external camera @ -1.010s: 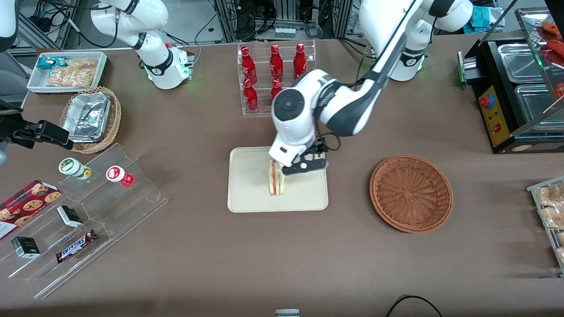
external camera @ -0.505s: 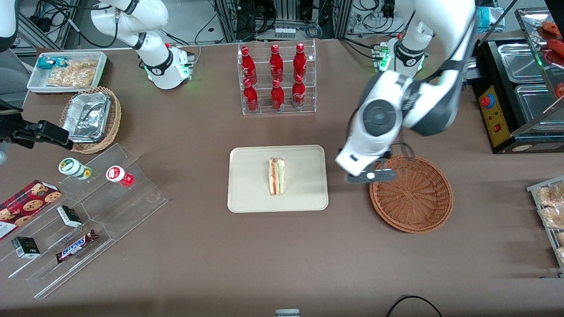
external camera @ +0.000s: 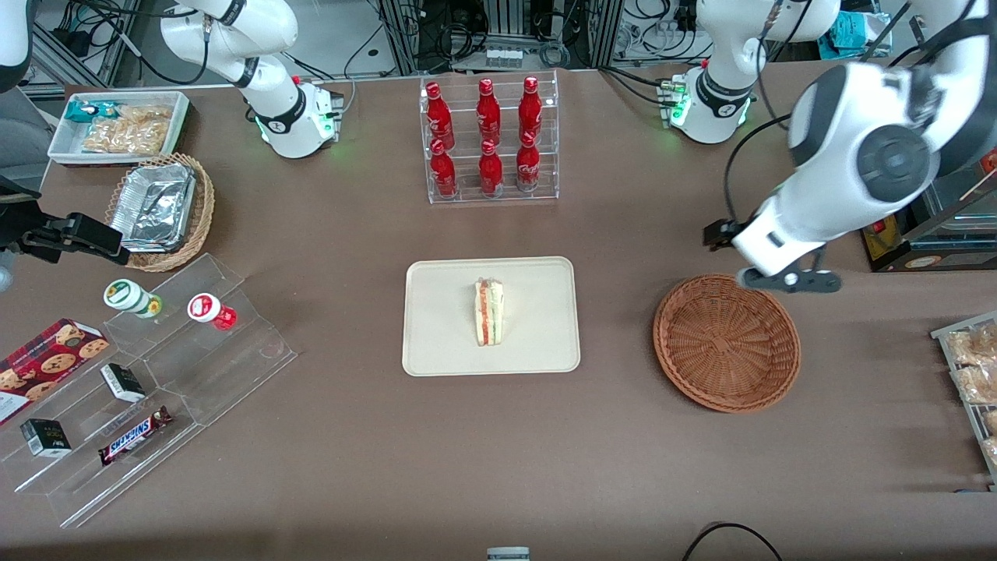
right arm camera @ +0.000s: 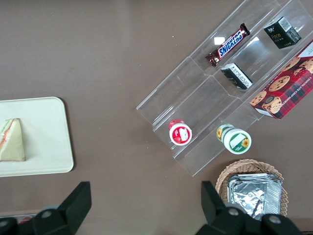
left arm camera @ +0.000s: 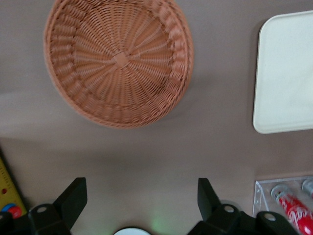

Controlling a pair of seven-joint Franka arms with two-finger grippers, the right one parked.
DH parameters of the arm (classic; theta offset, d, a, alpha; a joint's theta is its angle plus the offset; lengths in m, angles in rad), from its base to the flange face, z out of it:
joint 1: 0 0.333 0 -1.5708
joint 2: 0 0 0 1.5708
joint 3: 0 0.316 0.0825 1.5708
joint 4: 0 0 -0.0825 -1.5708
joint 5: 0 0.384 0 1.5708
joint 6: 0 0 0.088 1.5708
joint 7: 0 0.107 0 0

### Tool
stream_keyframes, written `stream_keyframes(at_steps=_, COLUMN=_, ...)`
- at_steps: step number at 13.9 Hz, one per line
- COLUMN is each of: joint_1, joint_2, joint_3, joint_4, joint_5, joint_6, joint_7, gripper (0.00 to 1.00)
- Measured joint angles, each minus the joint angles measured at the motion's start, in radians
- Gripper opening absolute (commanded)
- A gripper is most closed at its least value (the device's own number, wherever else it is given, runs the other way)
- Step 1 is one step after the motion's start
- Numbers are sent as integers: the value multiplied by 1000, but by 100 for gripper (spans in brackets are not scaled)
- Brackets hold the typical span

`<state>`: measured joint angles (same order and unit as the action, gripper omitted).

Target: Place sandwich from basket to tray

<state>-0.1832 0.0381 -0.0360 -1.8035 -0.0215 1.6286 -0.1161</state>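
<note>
The sandwich (external camera: 489, 312), a white bread wedge with red and green filling, lies on the cream tray (external camera: 444, 343) in the middle of the table; it also shows in the right wrist view (right arm camera: 11, 140) on the tray (right arm camera: 49, 147). The reddish-brown wicker basket (external camera: 726, 341) holds nothing; it also shows in the left wrist view (left arm camera: 119, 61), as does a corner of the tray (left arm camera: 286, 73). My left gripper (external camera: 788, 279) is open and holds nothing, raised above the basket's rim farthest from the front camera. In the left wrist view the gripper (left arm camera: 142, 196) has its black fingers spread wide.
A clear rack of red bottles (external camera: 489, 136) stands farther from the front camera than the tray. A black warmer with steel pans (external camera: 903, 156) is at the working arm's end. A clear stepped shelf of snacks (external camera: 148, 382) and a tan basket of foil containers (external camera: 160, 206) lie toward the parked arm's end.
My left gripper let go of the sandwich on the tray, rose, and swung away toward the working arm's end, to above the basket's far rim. The sandwich stays on the tray.
</note>
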Motion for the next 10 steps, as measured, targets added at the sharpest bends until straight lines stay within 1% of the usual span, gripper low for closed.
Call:
stream_keyframes(at_steps=3, joint_1=64, joint_2=-64, joint_3=-9, joint_4=6, joint_5=0, joint_6=-42, joint_7=35, gripper=100)
stream_keyframes(at_steps=5, joint_1=138, joint_2=-94, joint_3=-36, joint_4=41, joint_5=0, joint_6=-90, joint_7=82, gripper=100)
stream_keyframes(at_steps=7, joint_1=195, joint_2=-100, joint_3=-54, joint_4=93, joint_5=0, joint_6=-105, joint_7=100, gripper=100)
stream_keyframes(at_steps=10, joint_1=231, joint_2=-95, joint_3=-56, joint_4=128, joint_5=0, joint_6=-105, joint_7=102, gripper=100)
